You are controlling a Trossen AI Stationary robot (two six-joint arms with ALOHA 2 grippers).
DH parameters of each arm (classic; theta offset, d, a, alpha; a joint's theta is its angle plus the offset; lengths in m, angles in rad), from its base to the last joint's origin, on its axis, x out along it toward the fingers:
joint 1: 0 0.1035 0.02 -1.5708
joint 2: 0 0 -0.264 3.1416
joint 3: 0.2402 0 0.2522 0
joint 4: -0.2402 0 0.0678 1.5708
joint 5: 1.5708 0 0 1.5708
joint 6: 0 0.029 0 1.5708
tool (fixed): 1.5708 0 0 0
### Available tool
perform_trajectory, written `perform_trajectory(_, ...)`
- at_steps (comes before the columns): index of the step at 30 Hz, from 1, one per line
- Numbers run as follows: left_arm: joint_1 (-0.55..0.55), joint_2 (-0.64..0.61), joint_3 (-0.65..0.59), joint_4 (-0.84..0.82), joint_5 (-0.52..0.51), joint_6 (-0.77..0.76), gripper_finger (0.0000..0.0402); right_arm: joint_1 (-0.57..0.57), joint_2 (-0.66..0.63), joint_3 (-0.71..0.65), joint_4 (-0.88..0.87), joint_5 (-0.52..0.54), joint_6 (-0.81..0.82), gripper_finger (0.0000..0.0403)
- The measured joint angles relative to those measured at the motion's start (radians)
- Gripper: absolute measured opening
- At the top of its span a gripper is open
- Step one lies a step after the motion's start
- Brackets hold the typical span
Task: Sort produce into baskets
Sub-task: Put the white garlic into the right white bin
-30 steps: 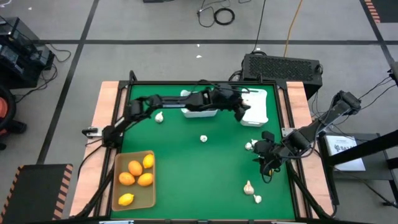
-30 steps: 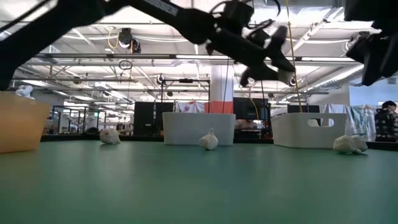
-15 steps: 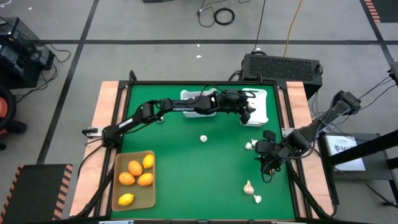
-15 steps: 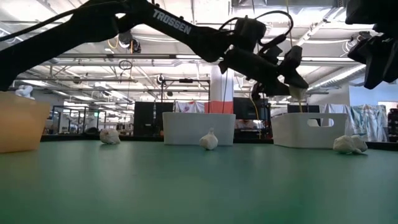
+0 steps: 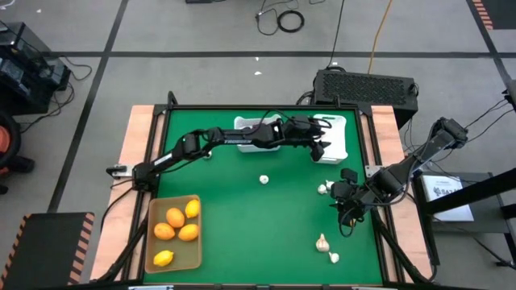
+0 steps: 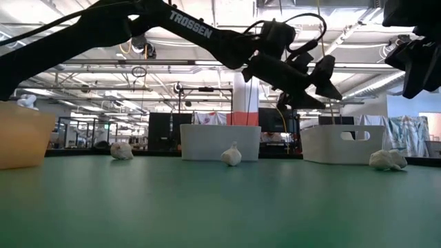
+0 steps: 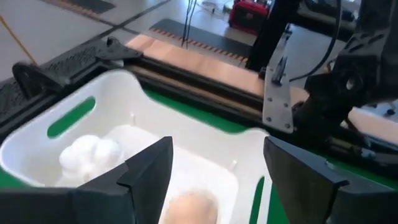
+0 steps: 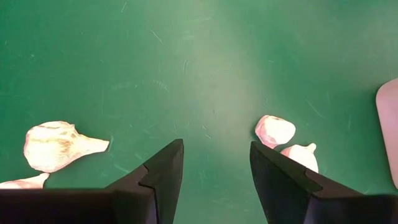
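Our left hand [image 7: 214,180] hangs spread above the squarish white plastic bin [image 7: 118,134]; our right hand [image 8: 211,180], spread, hovers over the green table [image 8: 205,68].

Broad open green mat [image 5: 258,225] mid-table, scattered garlic bulbs [image 5: 264,180] dotting it, left arm [image 5: 201,143] spanning the far side

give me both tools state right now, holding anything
Left tool: open over the white bin, holding nothing; a garlic bulb is below it.
Right tool: open above the green table, holding nothing.
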Motion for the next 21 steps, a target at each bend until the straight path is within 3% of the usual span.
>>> perform_trajectory(5, 0.005, -0.039, -0.002, -0.172, -0.024, 0.001, 0.0260, 0.000, -0.001, 0.000, -0.003, -0.001, -0.036, 0.0176)
perform_trajectory(12, 0.025, -0.175, -0.001, -0.547, -0.103, 0.005, 0.0260, -0.034, -0.003, 0.000, -0.045, -0.006, -0.176, 0.0176)
perform_trajectory(21, -0.017, -0.343, -0.008, -1.055, -0.277, 0.132, 0.0260, -0.164, -0.003, 0.000, -0.097, -0.059, -0.414, 0.0179)
